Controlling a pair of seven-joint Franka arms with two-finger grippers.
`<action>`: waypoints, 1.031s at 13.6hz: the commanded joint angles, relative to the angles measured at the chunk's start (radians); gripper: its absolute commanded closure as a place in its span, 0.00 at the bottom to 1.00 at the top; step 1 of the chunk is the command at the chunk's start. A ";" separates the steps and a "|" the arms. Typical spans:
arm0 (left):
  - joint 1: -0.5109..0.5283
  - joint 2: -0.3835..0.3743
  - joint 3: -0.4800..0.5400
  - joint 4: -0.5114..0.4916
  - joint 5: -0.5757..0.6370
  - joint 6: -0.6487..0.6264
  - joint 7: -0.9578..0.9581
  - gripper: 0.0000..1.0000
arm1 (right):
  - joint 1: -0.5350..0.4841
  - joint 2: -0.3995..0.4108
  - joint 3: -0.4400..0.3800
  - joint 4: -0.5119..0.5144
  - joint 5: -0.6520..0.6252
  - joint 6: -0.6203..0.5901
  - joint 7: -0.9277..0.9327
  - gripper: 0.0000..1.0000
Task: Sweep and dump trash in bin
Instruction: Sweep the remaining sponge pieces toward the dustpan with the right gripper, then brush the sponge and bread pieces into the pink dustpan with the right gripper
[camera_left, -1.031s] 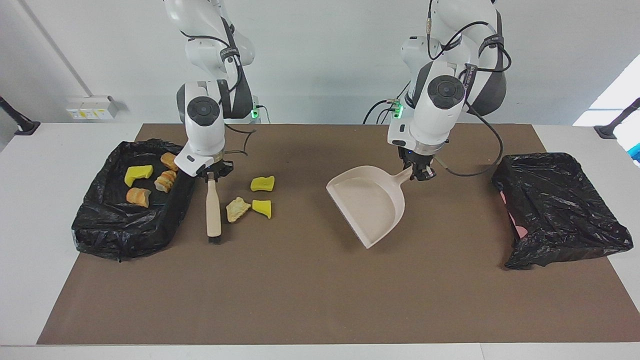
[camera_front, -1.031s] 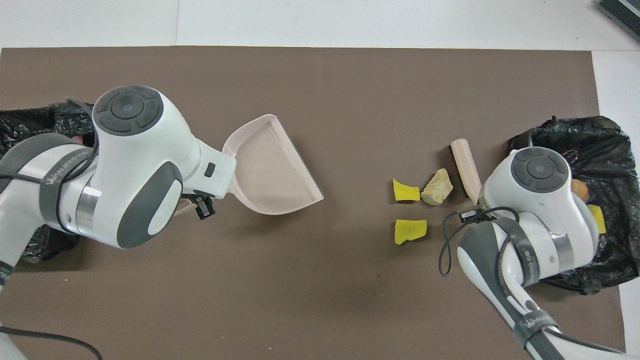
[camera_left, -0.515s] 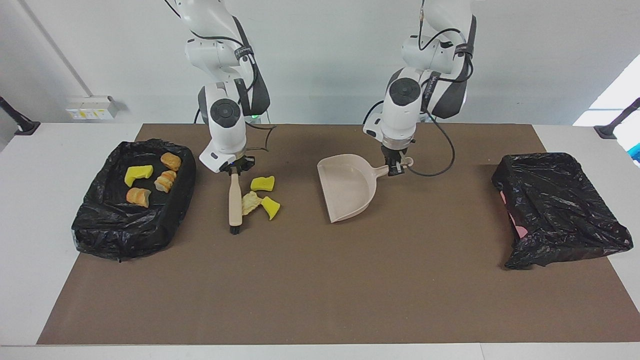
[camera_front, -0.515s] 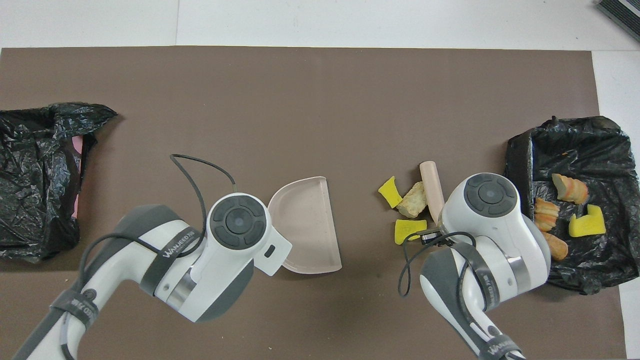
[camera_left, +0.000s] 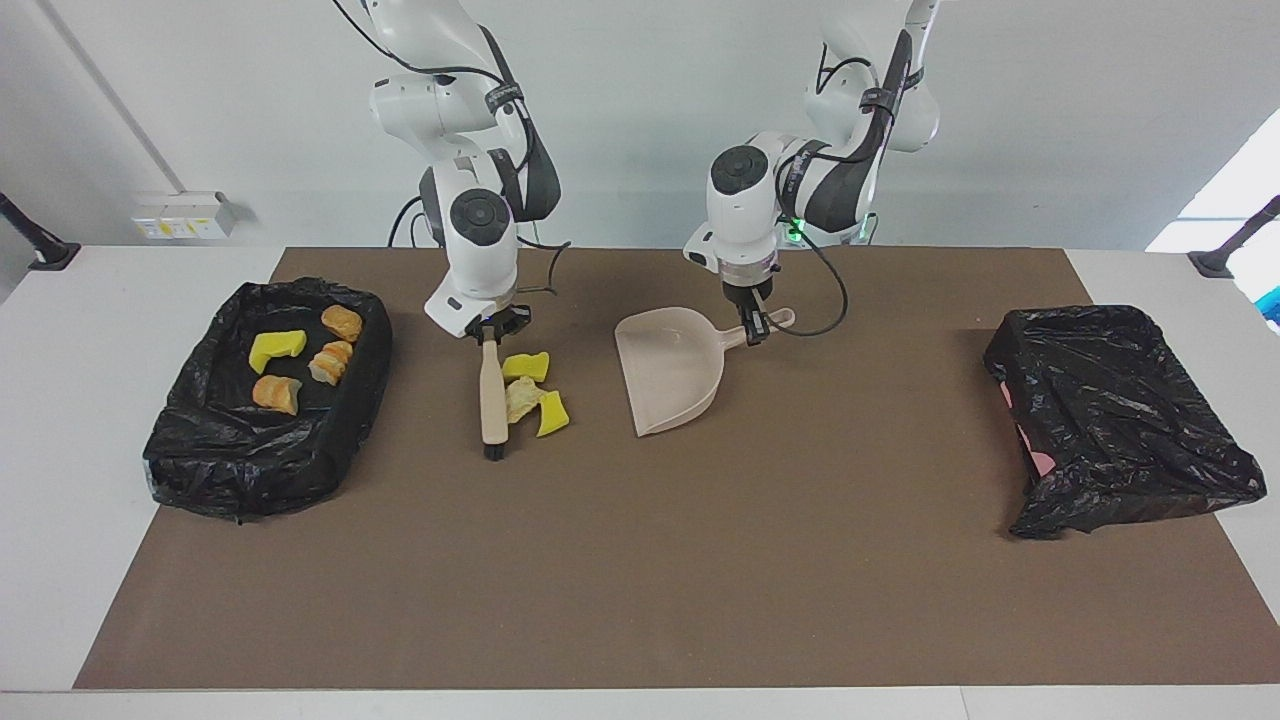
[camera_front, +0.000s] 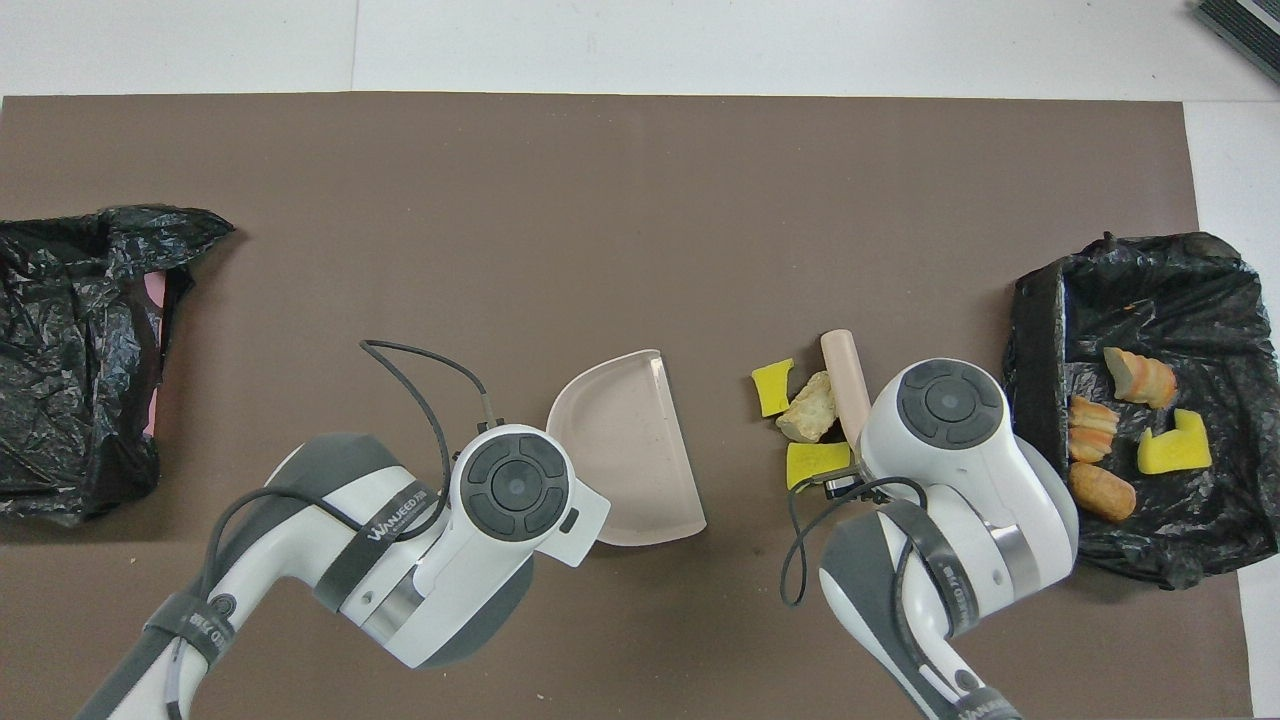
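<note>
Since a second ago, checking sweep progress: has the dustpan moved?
Yes. The dustpan, held by the left gripper, has shifted away from the empty black bag toward the brush and scraps.

scraps (camera_left: 527, 391) between brush (camera_left: 491, 400) and dustpan (camera_left: 672, 368) | four pieces (camera_left: 300, 360) in bin (camera_left: 215, 465)

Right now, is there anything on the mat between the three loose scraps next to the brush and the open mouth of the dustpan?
Nothing visible. Only bare mat lies between the three scraps beside the brush and the mouth of the dustpan.
</note>
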 joint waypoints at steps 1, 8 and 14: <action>-0.028 -0.032 0.012 -0.034 0.022 0.023 -0.084 1.00 | -0.003 -0.029 0.001 -0.021 0.012 -0.010 0.000 1.00; -0.030 -0.032 0.010 -0.033 0.021 0.020 -0.100 1.00 | 0.038 -0.018 0.004 -0.031 -0.001 -0.021 0.000 1.00; -0.048 -0.033 0.010 -0.033 0.013 0.026 -0.123 1.00 | 0.176 0.075 0.008 0.061 0.158 -0.002 -0.066 1.00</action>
